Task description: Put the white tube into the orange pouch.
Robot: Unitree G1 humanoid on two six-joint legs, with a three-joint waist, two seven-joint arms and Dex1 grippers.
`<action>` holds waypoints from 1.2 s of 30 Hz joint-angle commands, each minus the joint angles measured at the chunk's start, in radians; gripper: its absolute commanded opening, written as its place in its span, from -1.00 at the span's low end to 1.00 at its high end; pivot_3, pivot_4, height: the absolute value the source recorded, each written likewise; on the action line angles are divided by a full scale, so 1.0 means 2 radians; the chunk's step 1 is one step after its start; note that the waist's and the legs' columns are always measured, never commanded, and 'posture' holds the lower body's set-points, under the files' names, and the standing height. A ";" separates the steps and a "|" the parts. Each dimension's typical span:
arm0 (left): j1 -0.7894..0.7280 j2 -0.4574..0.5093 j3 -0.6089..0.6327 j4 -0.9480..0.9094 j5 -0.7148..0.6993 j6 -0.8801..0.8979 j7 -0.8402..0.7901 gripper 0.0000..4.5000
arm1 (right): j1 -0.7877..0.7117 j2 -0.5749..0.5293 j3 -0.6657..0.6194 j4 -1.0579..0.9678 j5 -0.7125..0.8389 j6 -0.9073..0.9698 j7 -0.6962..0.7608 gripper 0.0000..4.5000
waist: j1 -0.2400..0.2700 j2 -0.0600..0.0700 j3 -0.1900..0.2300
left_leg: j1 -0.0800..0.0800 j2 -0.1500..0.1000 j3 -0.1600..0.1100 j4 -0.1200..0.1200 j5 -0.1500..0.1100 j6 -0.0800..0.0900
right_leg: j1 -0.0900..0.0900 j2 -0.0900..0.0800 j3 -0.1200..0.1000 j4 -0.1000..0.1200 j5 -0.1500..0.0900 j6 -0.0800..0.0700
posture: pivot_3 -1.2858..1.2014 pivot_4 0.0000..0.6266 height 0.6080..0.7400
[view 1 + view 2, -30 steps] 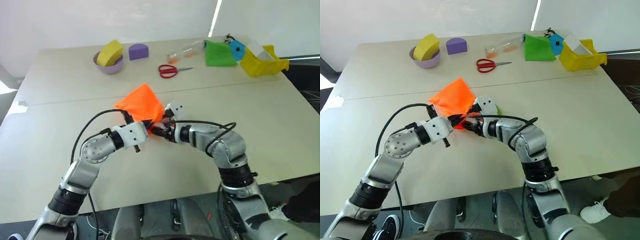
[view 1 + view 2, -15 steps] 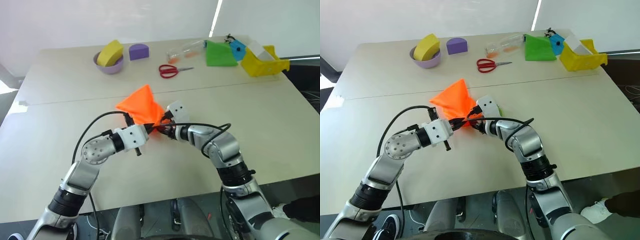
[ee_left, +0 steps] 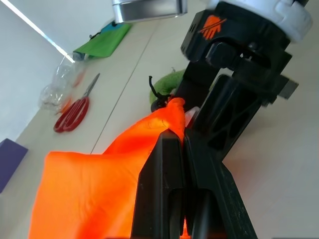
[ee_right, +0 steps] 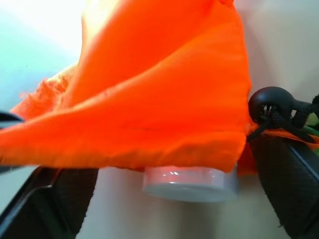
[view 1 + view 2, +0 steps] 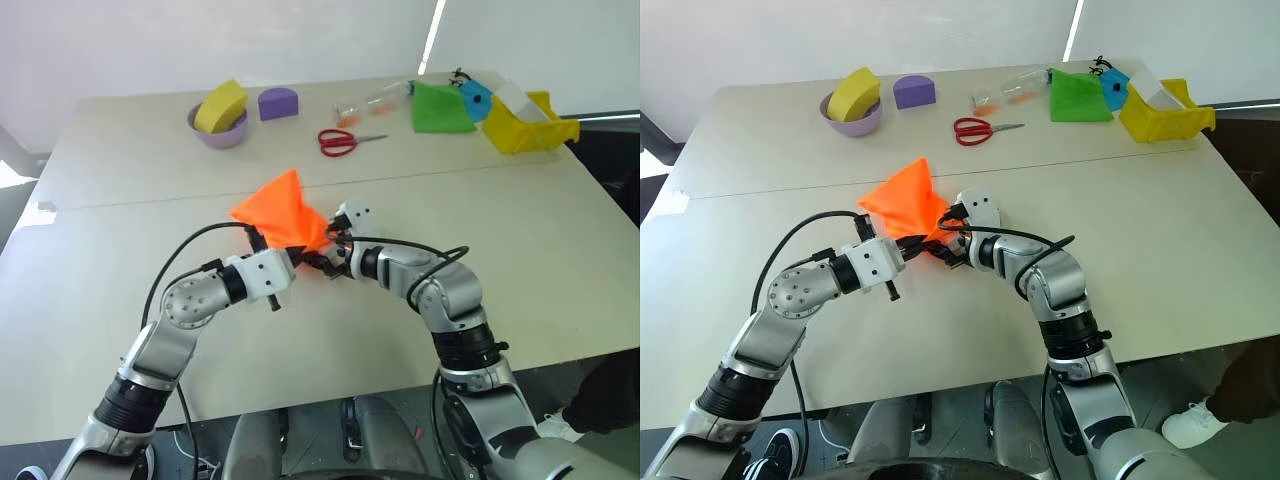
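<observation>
Pouch first: the orange pouch [image 5: 283, 212] sits near the middle of the desk [image 5: 540, 230], its body rising to a peak and its near edge lifted off the surface; the left pincer [image 3: 180, 149] is clamped shut on that near edge, the fabric bunched between its two black fingers, as the left wrist view shows plainly; the right pincer [image 5: 330, 262] sits just beside the pouch's mouth on the robot's right, its fingers spread wide to either side of the opening, holding nothing; in the right wrist view the white tube [image 4: 189, 181] pokes out from under the pouch's lower hem, only its round white cap end showing, the rest hidden under the orange cloth; the black cord [image 4: 271, 110] of the pouch ends in a knot just beside that hem, with a bit of green next to it.

Beyond the pouch, toward the far edge of the desk, lie red-handled scissors [image 5: 337, 141]; farther off on the robot's left of them stand a lilac bowl [image 5: 218, 132] carrying a yellow block [image 5: 219, 105] and, beside it, a purple block [image 5: 277, 102]; on the robot's right of the scissors lie a clear plastic bottle [image 5: 372, 100], a green folded cloth [image 5: 439, 108] and a yellow bin [image 5: 522, 126].
</observation>
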 commanded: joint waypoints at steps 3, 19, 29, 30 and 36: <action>-0.007 0.008 0.018 0.003 0.007 -0.003 0.014 -1.00 | 0.028 -0.055 0.004 -0.088 0.044 0.016 0.070 0.96 | 0.001 0.000 0.000 | 0.000 0.000 0.000 0.000 0.000 0.000 | 0.000 0.000 0.000 0.000 0.000 0.000 | 0.03 -0.52 1.00; 0.007 0.023 0.011 0.033 0.017 -0.044 0.012 -1.00 | -0.003 -0.098 -0.118 -0.002 0.056 -0.056 0.050 0.96 | 0.000 0.000 0.000 | 0.000 0.000 0.000 0.000 0.000 0.000 | 0.000 0.000 0.000 0.000 0.000 0.000 | 0.03 -0.52 1.00; 0.006 0.010 0.012 0.034 0.020 -0.045 0.015 -1.00 | 0.027 -0.110 -0.073 -0.017 0.033 -0.130 0.087 0.96 | 0.000 0.000 0.000 | 0.000 0.000 0.001 -0.001 0.000 0.001 | -0.001 0.000 0.000 0.000 0.000 0.000 | 0.03 -0.52 1.00; 0.007 0.010 0.011 0.035 0.021 -0.046 0.015 -1.00 | 0.026 -0.110 -0.075 -0.014 0.032 -0.132 0.085 0.96 | 0.000 0.000 0.000 | 0.000 0.000 0.001 -0.001 0.000 0.001 | -0.001 0.000 0.000 0.000 0.000 0.000 | 0.03 -0.52 1.00; 0.005 0.003 0.006 0.035 0.024 -0.043 0.016 -1.00 | 0.093 -0.151 -0.059 -0.106 0.080 -0.142 0.179 0.96 | 0.003 0.000 0.000 | 0.000 0.000 0.001 0.000 0.000 0.001 | 0.000 0.000 0.000 0.000 0.000 0.000 | 0.03 -0.52 1.00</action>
